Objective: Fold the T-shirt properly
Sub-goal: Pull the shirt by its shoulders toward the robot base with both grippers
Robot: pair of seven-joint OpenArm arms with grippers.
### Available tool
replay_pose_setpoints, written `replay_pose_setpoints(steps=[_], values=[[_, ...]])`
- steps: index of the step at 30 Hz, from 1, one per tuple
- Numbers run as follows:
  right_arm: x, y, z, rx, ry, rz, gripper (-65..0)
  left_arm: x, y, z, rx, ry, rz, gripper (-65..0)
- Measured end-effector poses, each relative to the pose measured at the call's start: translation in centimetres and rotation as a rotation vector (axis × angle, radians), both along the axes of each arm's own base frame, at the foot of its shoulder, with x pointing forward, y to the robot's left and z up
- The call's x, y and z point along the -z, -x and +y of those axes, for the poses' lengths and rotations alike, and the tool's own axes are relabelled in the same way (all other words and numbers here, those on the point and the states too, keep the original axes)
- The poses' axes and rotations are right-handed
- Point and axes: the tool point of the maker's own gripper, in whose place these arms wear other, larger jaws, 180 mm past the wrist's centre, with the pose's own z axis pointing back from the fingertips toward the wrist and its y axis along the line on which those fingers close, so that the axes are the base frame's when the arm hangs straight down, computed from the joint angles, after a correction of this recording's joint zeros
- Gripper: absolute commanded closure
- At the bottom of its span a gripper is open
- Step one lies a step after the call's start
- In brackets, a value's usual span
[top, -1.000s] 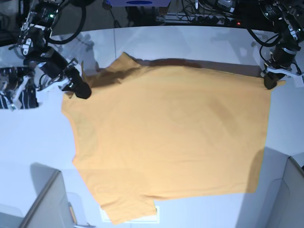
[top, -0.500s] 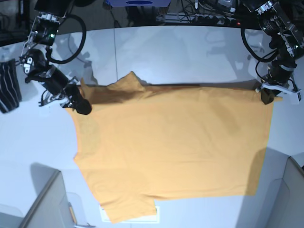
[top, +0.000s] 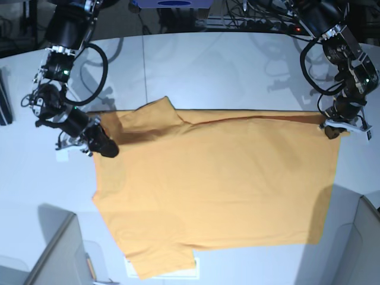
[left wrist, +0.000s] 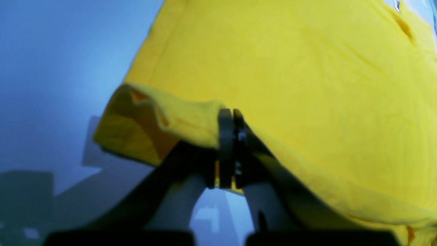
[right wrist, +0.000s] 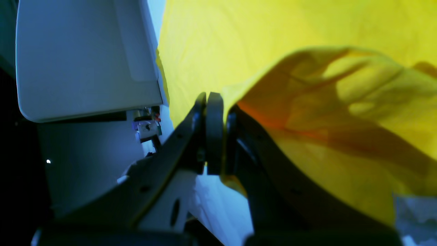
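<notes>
The orange-yellow T-shirt (top: 214, 184) lies spread over the white table (top: 237, 65), one sleeve at the near edge. My right gripper (top: 107, 148), on the left in the base view, is shut on the shirt's far left corner beside a raised sleeve. My left gripper (top: 331, 132), on the right in the base view, is shut on the far right corner. In the left wrist view the fingers (left wrist: 225, 136) pinch a fold of the yellow T-shirt (left wrist: 307, 68). In the right wrist view the fingers (right wrist: 213, 130) clamp the T-shirt (right wrist: 273, 34), which bunches to their right. No lettering shows.
Grey bin walls stand at the near left (top: 56, 255) and near right (top: 362, 243) corners. A white sheet (top: 178, 274) pokes out under the shirt's near sleeve. A dark garment (top: 3, 98) sits at the far left edge. Cables crowd the back.
Both grippers have carried the shirt's far edge toward the near side, each still shut on its corner. The far edge now lies straighter and closer in.
</notes>
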Motion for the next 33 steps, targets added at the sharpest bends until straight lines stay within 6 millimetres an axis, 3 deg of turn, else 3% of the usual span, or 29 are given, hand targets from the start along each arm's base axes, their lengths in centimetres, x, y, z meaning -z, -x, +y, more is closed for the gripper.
replay_pose_setpoints(steps=[8,11,18,27,33], values=[[1.0,-1.8,-0.7,-0.007,0.092,0.034,0.0,-0.1,-1.4,-0.1,-0.004,0.025,-0.018,0.0],[0.8,-2.2,-0.6,-0.004,0.092,0.027,0.0,0.7,-2.2,-0.7,0.031,0.032,0.006,0.0],[2.8,-2.1,-0.9,0.009,0.070,0.092,0.0,2.5,-3.0,-1.1,0.030,0.086,0.041,0.0],[2.1,-3.5,-1.1,0.029,0.069,0.067,0.0,1.4,-4.4,-0.6,0.031,0.081,0.012,0.0],[1.1,-4.6,-0.9,0.030,0.061,0.041,0.0,1.2,-4.2,0.1,0.027,0.064,0.017,0.0]])
